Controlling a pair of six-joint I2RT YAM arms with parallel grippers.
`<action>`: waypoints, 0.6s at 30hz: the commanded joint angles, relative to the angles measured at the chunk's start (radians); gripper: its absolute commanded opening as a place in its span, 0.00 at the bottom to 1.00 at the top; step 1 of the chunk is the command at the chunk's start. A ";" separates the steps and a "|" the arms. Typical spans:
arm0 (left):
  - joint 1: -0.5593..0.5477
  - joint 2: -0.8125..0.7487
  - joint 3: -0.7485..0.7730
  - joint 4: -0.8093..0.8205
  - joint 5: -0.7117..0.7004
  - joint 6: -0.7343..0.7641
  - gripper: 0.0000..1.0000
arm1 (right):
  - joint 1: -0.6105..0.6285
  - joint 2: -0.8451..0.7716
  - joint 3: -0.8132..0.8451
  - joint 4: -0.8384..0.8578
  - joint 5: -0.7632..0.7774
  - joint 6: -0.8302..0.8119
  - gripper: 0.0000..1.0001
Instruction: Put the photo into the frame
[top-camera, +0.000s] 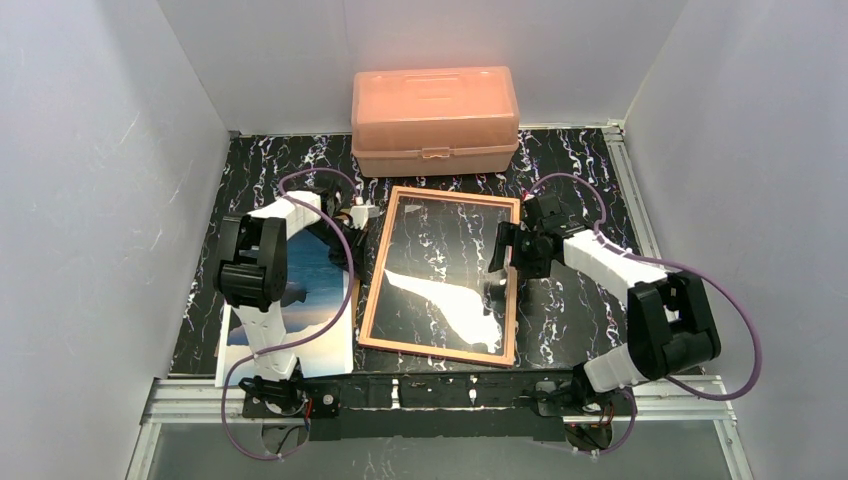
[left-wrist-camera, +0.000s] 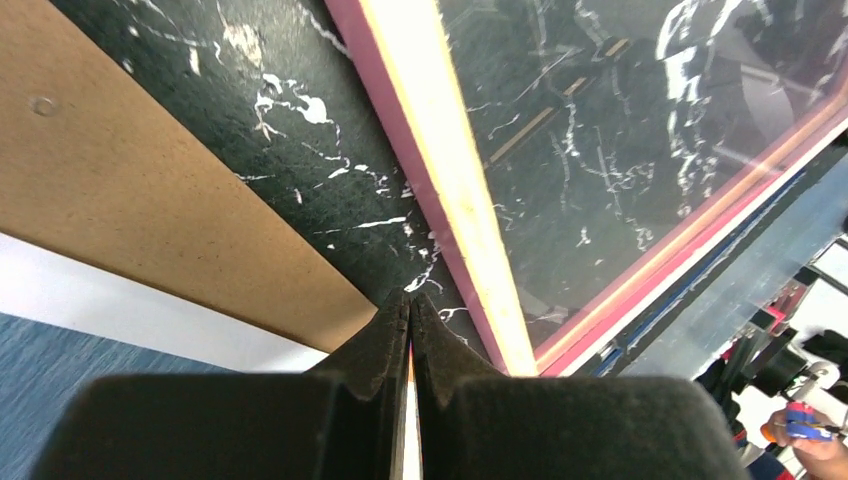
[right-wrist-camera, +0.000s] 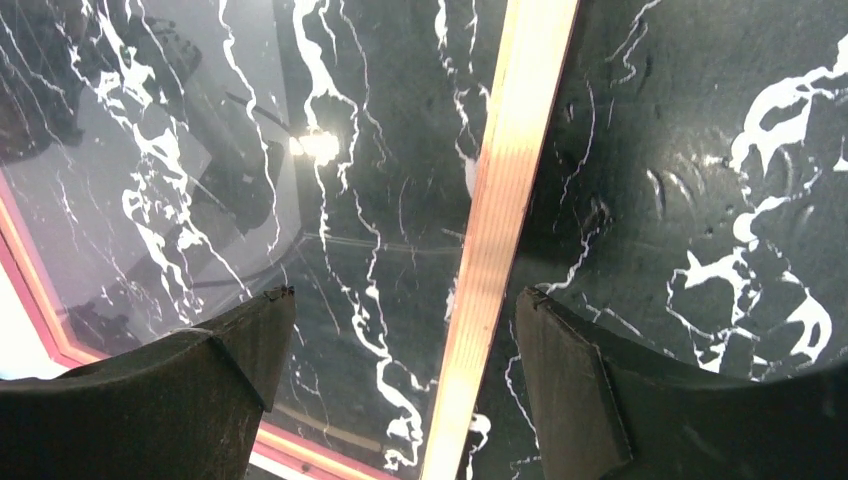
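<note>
Probably a lab cell: white partition walls (top-camera: 90, 150), aluminium rail (top-camera: 190, 400).

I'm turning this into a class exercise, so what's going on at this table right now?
Two robot arms are working on framing a photo. The frame lies flat and empty mid-table. The right hand is open, astride the frame's right rail. The left hand is shut, just off its left rail. The photo lies at the left, not yet in, on top of a brown backing board.
</note>
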 joint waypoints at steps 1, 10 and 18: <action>-0.012 -0.034 -0.051 0.007 -0.022 0.054 0.00 | -0.017 0.041 0.010 0.105 -0.034 0.025 0.89; -0.064 -0.044 -0.105 0.055 -0.010 0.035 0.00 | -0.049 0.094 0.027 0.141 -0.073 0.019 0.89; -0.089 -0.056 -0.136 0.065 0.001 0.022 0.00 | -0.104 0.148 0.036 0.170 -0.137 0.001 0.88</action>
